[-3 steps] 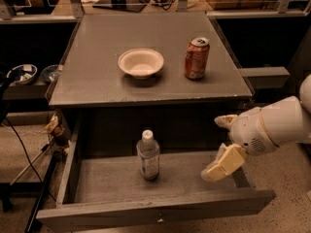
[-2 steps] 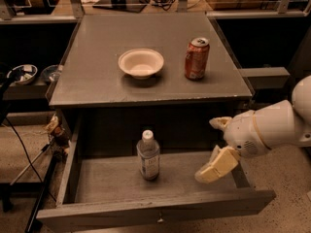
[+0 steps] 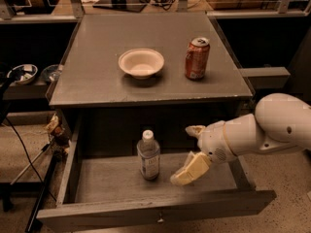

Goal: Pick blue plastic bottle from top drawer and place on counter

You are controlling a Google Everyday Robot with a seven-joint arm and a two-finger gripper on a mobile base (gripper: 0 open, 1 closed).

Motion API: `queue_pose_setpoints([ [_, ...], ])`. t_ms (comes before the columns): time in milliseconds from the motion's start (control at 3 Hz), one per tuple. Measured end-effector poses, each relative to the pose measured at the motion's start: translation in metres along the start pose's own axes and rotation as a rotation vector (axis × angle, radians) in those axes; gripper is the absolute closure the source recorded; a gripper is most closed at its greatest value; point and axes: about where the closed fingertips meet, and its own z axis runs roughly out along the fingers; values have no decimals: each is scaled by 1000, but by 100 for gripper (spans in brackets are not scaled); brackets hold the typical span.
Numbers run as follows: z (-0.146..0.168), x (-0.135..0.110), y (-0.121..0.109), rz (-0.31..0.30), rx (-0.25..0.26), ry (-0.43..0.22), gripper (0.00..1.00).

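Note:
The blue plastic bottle [image 3: 148, 157], clear with a white cap, stands upright in the open top drawer [image 3: 97, 181], left of its middle. My gripper [image 3: 188, 152] reaches in from the right over the drawer, open and empty. One cream fingertip [image 3: 186, 171] hangs low just right of the bottle; the other [image 3: 194, 130] is higher, by the cabinet front. A small gap separates it from the bottle. The counter [image 3: 97, 72] is the grey cabinet top above the drawer.
A white bowl [image 3: 141, 62] and a red-orange soda can [image 3: 197, 58] stand on the counter. My white arm [image 3: 272, 130] extends to the right. Cables and a stand [image 3: 39, 178] are on the floor at left. A knob [image 3: 158, 220] marks the drawer front.
My gripper has moved left across the drawer, closer to the bottle. The bottle, bowl and can have not moved.

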Motion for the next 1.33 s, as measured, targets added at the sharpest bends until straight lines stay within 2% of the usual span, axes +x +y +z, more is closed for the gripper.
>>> queue_pose_setpoints([
  [333,6,1,0,1,-3,-7,0],
  [667,24,4,0,4,-13,-32,0],
  [1000,72,-10,0,-13,-58,-83,0],
  [1333,73,-10,0,-13,-58,-84,0],
])
